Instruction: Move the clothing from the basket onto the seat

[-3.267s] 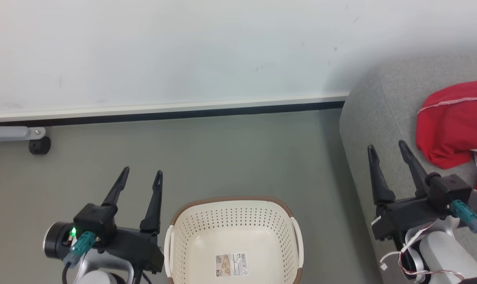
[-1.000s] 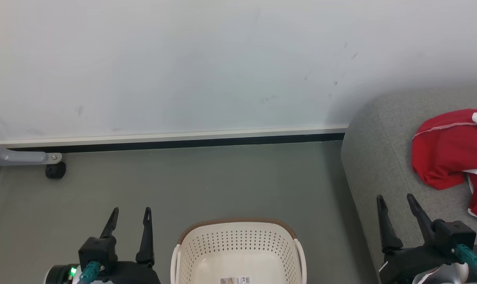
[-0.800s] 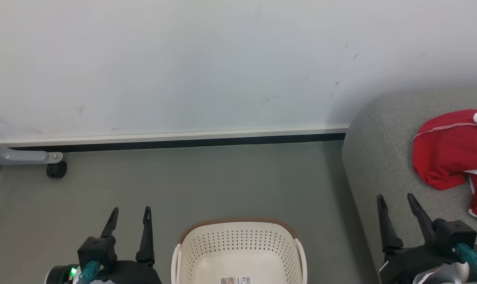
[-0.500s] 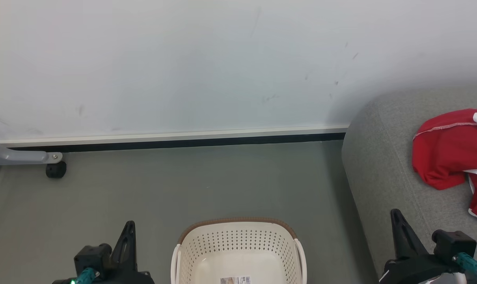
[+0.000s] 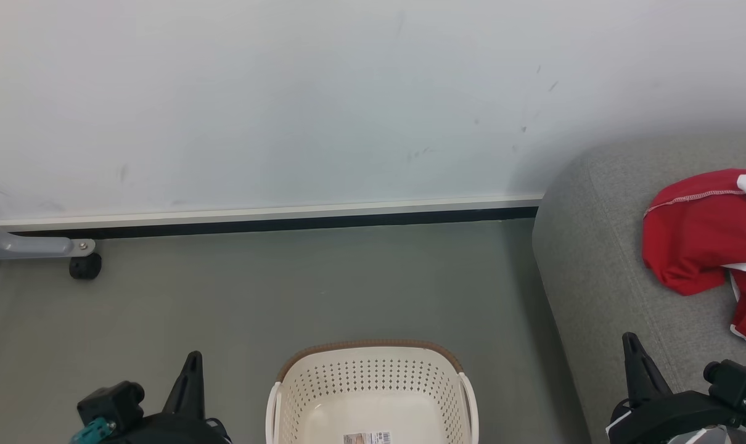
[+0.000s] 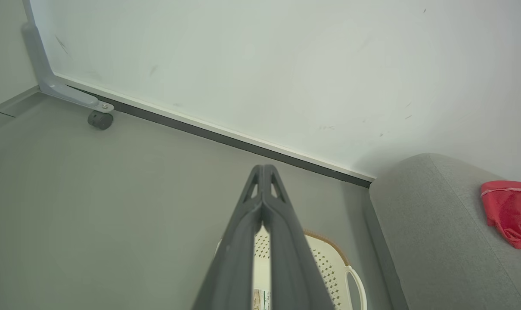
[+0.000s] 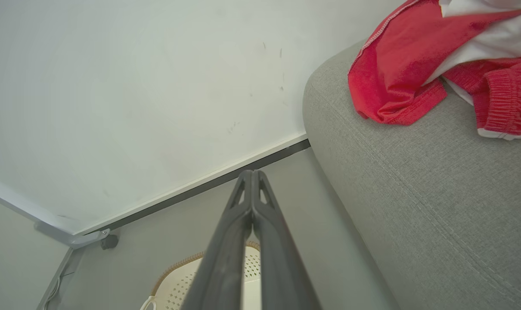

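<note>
The clothing (image 5: 696, 237) was soft matt red cloth with a ribbed cuff, the seat (image 5: 595, 290) a coarse-woven grey fabric, the basket (image 5: 373, 377) smooth perforated cream plastic with a brown woven-look rim, and the floor (image 5: 323, 283) smooth and matt.

a home-like corner staged in a test room is suggested: a grey upholstered seat (image 5: 595, 259) with red clothing (image 5: 693, 240) and a laundry basket (image 5: 373, 370) are set on bare grey floor (image 5: 286, 283), against a plain white panel (image 5: 286, 111) with a castor (image 5: 85, 267) at its base.
</note>
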`<state>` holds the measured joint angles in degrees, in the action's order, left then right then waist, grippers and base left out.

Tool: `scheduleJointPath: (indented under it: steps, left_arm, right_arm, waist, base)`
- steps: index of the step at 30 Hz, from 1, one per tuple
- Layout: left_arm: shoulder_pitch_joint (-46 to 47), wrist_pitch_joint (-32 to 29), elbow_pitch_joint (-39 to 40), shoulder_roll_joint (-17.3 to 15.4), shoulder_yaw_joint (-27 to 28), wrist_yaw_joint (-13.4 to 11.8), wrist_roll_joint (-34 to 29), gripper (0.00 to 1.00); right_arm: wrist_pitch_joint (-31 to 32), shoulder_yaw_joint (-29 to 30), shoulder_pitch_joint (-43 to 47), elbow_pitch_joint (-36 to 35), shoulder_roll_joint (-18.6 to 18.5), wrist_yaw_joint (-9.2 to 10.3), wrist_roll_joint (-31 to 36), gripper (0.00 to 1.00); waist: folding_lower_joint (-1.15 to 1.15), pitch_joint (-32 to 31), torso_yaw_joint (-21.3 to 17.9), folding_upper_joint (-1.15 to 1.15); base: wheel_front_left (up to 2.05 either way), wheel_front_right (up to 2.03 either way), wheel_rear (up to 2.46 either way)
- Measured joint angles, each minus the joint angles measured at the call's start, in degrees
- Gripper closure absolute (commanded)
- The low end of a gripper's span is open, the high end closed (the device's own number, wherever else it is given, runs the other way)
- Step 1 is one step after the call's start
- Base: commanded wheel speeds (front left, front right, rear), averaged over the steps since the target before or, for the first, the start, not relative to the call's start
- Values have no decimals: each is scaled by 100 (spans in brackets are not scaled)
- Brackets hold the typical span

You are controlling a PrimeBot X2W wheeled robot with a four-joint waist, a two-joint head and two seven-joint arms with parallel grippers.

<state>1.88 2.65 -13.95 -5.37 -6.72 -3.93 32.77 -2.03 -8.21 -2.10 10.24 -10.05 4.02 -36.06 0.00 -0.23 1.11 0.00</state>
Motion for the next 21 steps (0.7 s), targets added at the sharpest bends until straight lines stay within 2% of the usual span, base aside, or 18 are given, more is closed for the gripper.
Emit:
scheduleJointPath:
  steps: [21]
  left_arm:
    - [38,-288,-79,68,358,344,1760,100]
  right_arm:
    - [254,475,-94,198,223,-310,-1645,100]
  waist:
    - [0,10,-33,0]
  base:
    - [0,0,0]
